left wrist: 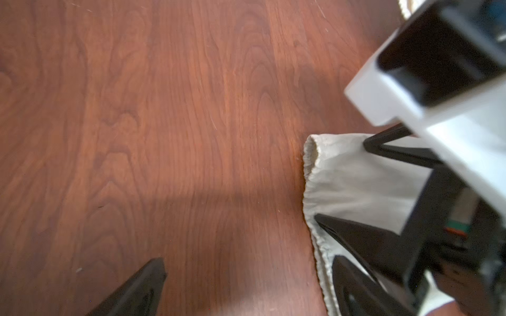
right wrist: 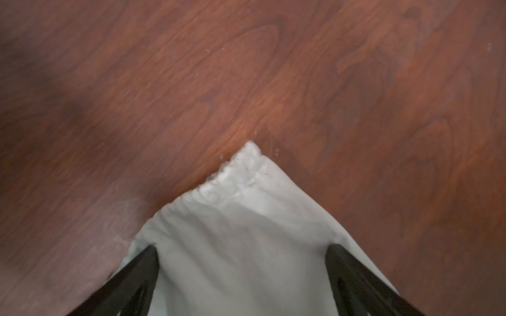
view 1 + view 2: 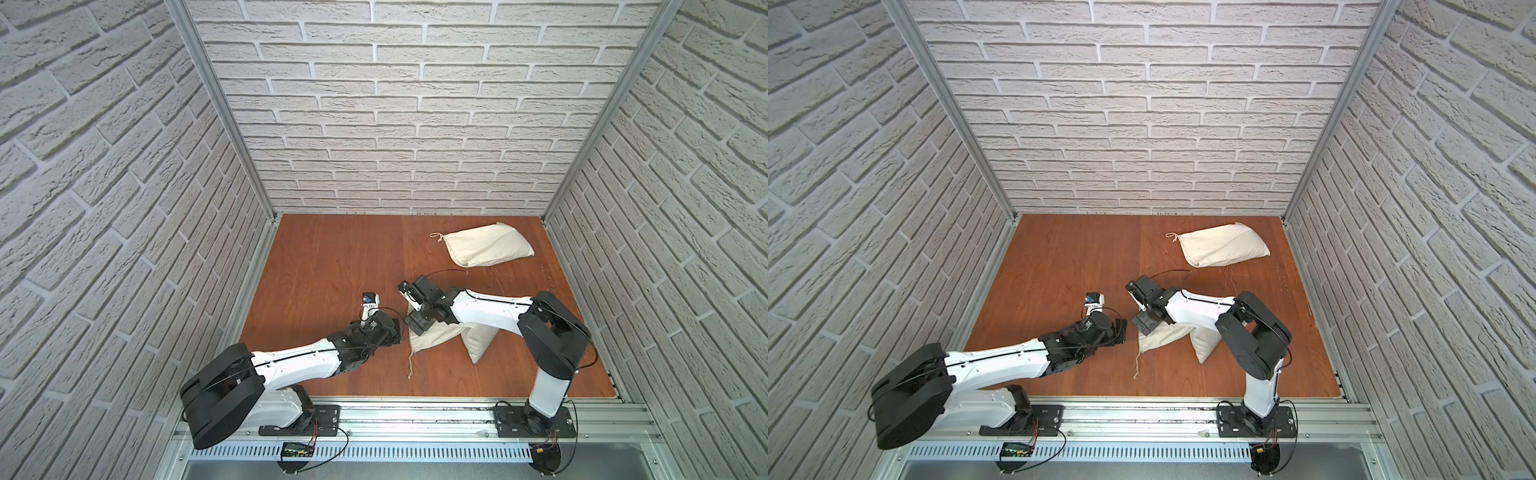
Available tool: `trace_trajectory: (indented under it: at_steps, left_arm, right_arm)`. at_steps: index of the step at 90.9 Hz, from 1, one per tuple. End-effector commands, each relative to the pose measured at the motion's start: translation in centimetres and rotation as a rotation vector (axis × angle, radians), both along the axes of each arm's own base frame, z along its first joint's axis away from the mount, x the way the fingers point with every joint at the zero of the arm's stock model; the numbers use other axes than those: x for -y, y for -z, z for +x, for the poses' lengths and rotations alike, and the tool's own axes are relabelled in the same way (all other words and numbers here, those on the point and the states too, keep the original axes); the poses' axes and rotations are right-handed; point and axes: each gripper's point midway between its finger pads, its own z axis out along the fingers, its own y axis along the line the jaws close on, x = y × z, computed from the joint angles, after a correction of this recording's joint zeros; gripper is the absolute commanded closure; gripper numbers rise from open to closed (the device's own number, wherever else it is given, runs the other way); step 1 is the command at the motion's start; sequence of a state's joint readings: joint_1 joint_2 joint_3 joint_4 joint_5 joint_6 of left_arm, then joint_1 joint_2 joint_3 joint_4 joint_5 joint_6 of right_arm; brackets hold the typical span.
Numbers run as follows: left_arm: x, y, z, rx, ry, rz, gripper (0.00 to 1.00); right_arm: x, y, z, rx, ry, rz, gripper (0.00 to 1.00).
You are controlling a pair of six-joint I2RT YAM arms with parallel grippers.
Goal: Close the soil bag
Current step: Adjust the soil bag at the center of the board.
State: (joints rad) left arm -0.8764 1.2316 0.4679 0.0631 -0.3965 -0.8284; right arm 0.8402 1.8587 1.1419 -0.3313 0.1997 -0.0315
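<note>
Two cream sacks in both top views: the slumped soil bag [image 3: 473,343] taken as the one to close, the other sack [image 3: 486,247] well apart beyond it. Long axis running from the mouth [image 3: 412,345], at the end facing the left gripper [image 3: 396,331], back under the right arm. Drawstring [image 3: 410,365] trailing loose from that mouth. Right gripper [image 3: 417,327] directly above the bag's neck, clearly the nearer one. Through the left wrist camera: jaws wide apart, empty, just beside the bag's gathered mouth [image 1: 310,177]. Through the right wrist camera: fingers [image 2: 142,270] spread wide, straddling the bag's neck, clamping nothing; probably placed to pinch cloth there
</note>
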Motion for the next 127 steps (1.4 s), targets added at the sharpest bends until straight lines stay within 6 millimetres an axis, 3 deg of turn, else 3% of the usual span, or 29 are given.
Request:
trace_trajectory:
  at_steps: [1,11,20,26,31,42,58,80,83,105,114,127]
  left_arm:
    - [-1.1,-0.5,0.3,0.035,-0.04,-0.02,0.02]
    - [-0.2,-0.4,-0.1,0.02,0.027,-0.031,0.02]
    - [1.0,-0.4,-0.2,0.013,0.088,-0.053,0.02]
    - [2.1,-0.2,-0.4,0.002,0.138,-0.067,0.03]
    - [3.0,-0.1,-0.3,-0.008,0.169,-0.072,0.07]
    - [4.9,1.0,-0.1,-0.064,0.237,-0.037,0.24]
    - [6.1,2.7,0.6,-0.119,0.252,0.006,0.39]
    - [6.3,4.8,0.7,-0.188,0.245,0.078,0.52]
    - [6.3,4.9,0.7,-0.19,0.246,0.085,0.53]
    - [6.3,5.1,0.2,-0.177,0.24,0.119,0.64]
    - [6.0,5.1,0.1,-0.181,0.231,0.134,0.72]
    - [5.6,5.1,0.1,-0.174,0.216,0.135,0.92]
  right_arm:
    - [-0.6,0.9,0.6,-0.038,-0.017,-0.003,0.12]
    - [-0.6,1.9,1.4,-0.095,0.024,0.03,0.3]
    - [-0.6,1.8,2.3,-0.106,0.066,0.073,0.53]
    - [-0.2,3.1,2.5,-0.134,0.103,0.082,0.72]
    - [-0.1,3.1,3.0,-0.128,0.121,0.103,0.8]
    - [0.0,2.9,3.4,-0.12,0.144,0.129,0.84]
    - [0.2,2.8,3.7,-0.123,0.166,0.164,0.89]
    - [0.2,3.0,3.6,-0.143,0.173,0.191,0.89]
    - [0.2,1.8,4.0,-0.122,0.179,0.217,0.89]
    - [0.5,0.6,4.9,-0.123,0.228,0.304,0.89]
    - [0.7,0.3,5.2,-0.114,0.242,0.314,0.89]
    - [1.2,-0.4,5.6,-0.096,0.267,0.35,0.89]
